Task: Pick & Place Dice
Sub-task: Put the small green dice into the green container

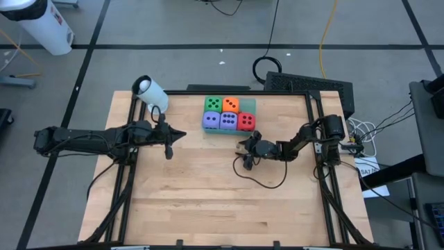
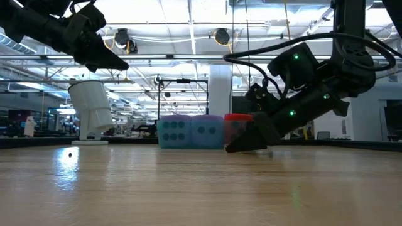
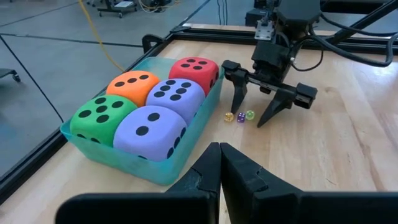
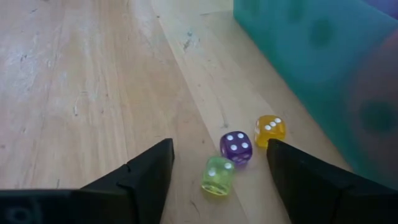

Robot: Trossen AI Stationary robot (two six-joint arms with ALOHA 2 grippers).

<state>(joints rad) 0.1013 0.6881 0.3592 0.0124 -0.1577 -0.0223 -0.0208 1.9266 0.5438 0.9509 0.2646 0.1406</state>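
Five large soft dice, green, orange, two purple and red [image 1: 229, 113] [image 3: 149, 102], sit packed in a translucent green tray [image 3: 199, 134] near the table's far edge. Three tiny translucent dice, yellow [image 4: 270, 130], purple [image 4: 236, 147] and green [image 4: 217, 175], lie on the wood just in front of the tray. My right gripper [image 1: 244, 147] [image 3: 249, 118] [image 4: 221, 149] is open and points down, with one finger on either side of the tiny dice and apart from them. My left gripper [image 1: 182, 135] [image 3: 219, 168] is shut and hovers above the table, left of the tray.
A white cylindrical object [image 1: 150, 92] [image 2: 91, 110] stands at the table's far left corner. A dark cable [image 1: 263, 177] loops over the wood below my right arm. Black frame rails [image 1: 316, 139] run along the table's sides. Bare wood [image 1: 208, 201] fills the near half.
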